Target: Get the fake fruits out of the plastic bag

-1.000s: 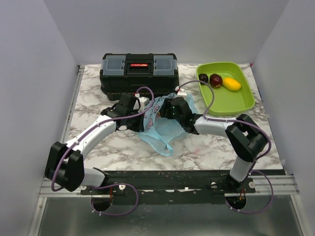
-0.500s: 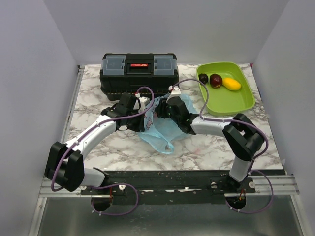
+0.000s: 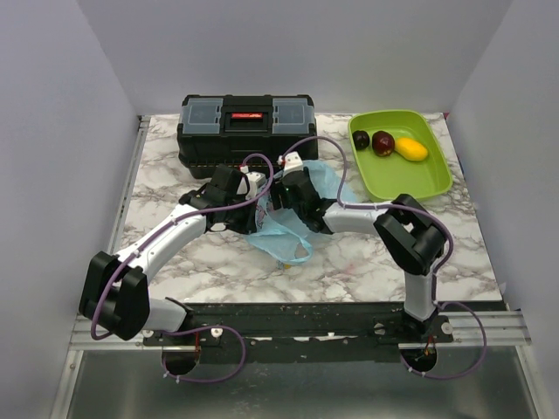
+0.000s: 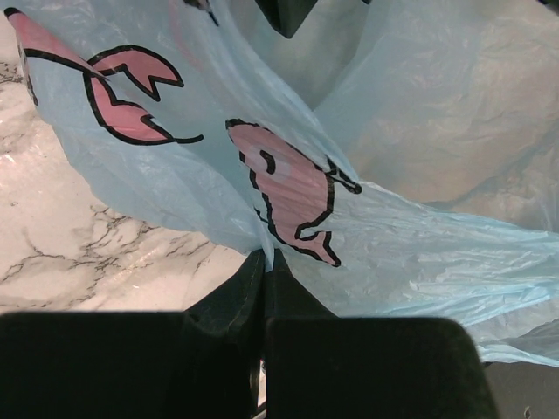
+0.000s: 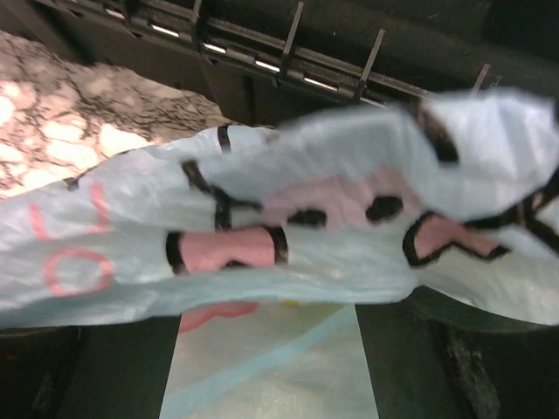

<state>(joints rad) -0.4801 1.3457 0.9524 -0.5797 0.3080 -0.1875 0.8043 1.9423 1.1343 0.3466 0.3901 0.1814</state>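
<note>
The light-blue plastic bag (image 3: 293,229) with pink, black-outlined prints lies crumpled at the table's middle. My left gripper (image 4: 265,258) is shut on a pinched fold of the bag (image 4: 367,175); from above it (image 3: 260,209) sits at the bag's left side. My right gripper (image 3: 285,197) is pushed into the bag's top from the right. In the right wrist view its jaws (image 5: 271,358) stand wide apart, with only thin bag film (image 5: 288,227) draped across and beyond them. Three fake fruits lie in the green tray: dark purple (image 3: 361,139), dark red (image 3: 383,142), yellow (image 3: 411,149).
A black toolbox (image 3: 249,127) stands at the back, just behind both grippers. The lime-green tray (image 3: 419,183) sits at the back right. Both forearms converge on the bag from left and right, and purple cables arch over them.
My right gripper has moved left and a little farther back, deeper into the bag's top, and its jaws stand wider. The bag has stayed about where it was. The left arm has held still.
</note>
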